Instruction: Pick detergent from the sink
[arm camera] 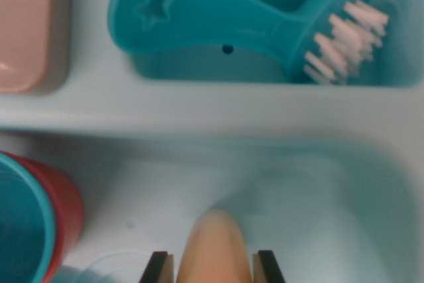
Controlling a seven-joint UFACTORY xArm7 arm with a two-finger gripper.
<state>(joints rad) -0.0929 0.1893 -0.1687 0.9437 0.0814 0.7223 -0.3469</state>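
**Fingers bracketing the orange bottle in the sink basin**

The two dark fingers [213, 266] are showing only as tips at the bottom edge of the wrist view, one on each side of the rounded orange plastic detergent bottle [214, 250]. The tips are sitting right against the bottle's sides, so the fingers are partly open around it; whether they are actually pressing on it cannot be told from this blurred picture.

The bottle is standing in the pale blue plastic sink [199, 107], in the large basin at the near edge. A red cup with a teal inside [36, 223] is standing at the basin's left side, apart from the bottle.

Beyond the basin's far rim, a teal plastic scrubbing brush with pinkish-white bristles and a star moulded in its handle [218, 21] is lying across a narrow compartment. A soft pink rectangular object [25, 24] is resting at the sink's far left corner.
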